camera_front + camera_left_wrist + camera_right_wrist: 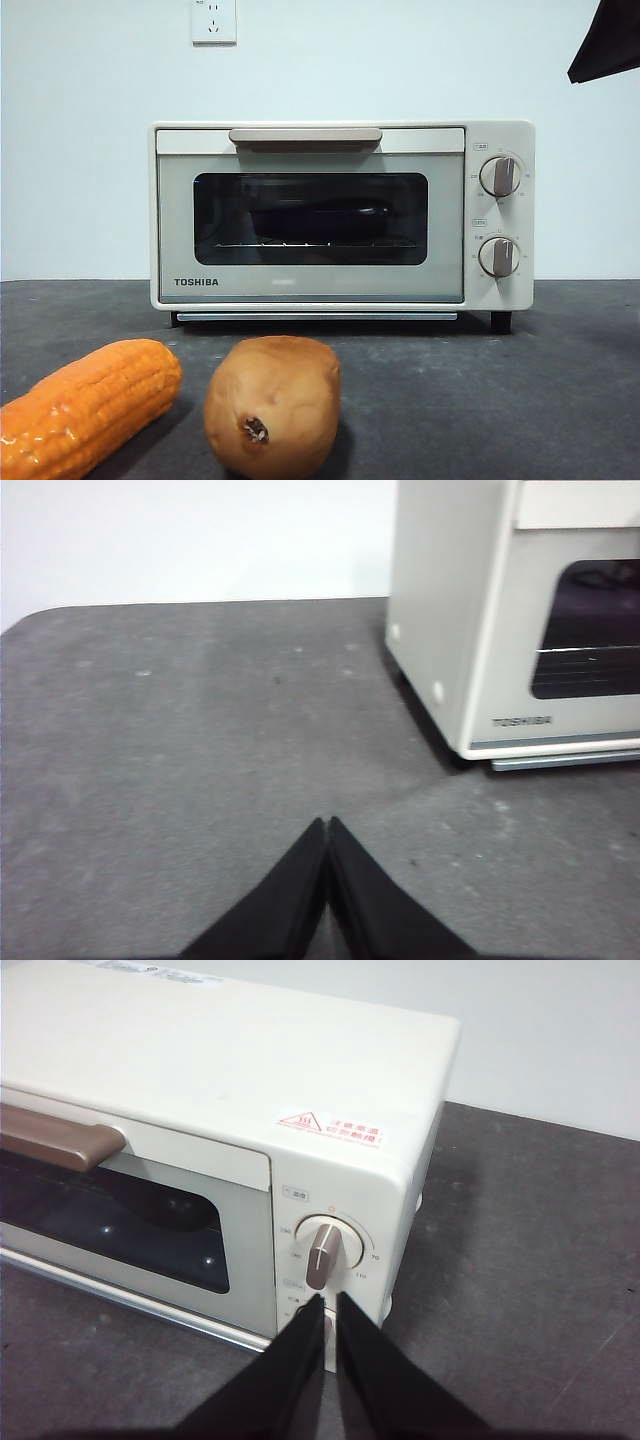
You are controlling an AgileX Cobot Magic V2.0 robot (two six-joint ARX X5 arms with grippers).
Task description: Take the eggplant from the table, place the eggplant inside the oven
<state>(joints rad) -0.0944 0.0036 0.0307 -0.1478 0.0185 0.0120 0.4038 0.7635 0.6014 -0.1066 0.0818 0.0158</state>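
Note:
The cream-white Toshiba oven (340, 215) stands at the back of the table with its door closed. Behind the dark glass a glossy, dark, elongated shape (318, 220) lies on the rack; it looks like the eggplant. No eggplant lies on the table (500, 400). My left gripper (327, 822) is shut and empty, low over bare table beside the oven's (470, 630) left side wall. My right gripper (328, 1300) is shut and empty, held above the oven's (220, 1070) right front corner, in front of the knobs and up to their right. It shows as a black tip (605, 45) in the front view.
An orange corn cob (85, 405) lies at the front left, with a tan-brown pear (272, 405) beside it, both well in front of the oven. The beige bar handle (305, 136) runs along the door's top. A wall socket (213, 20) sits high on the white wall.

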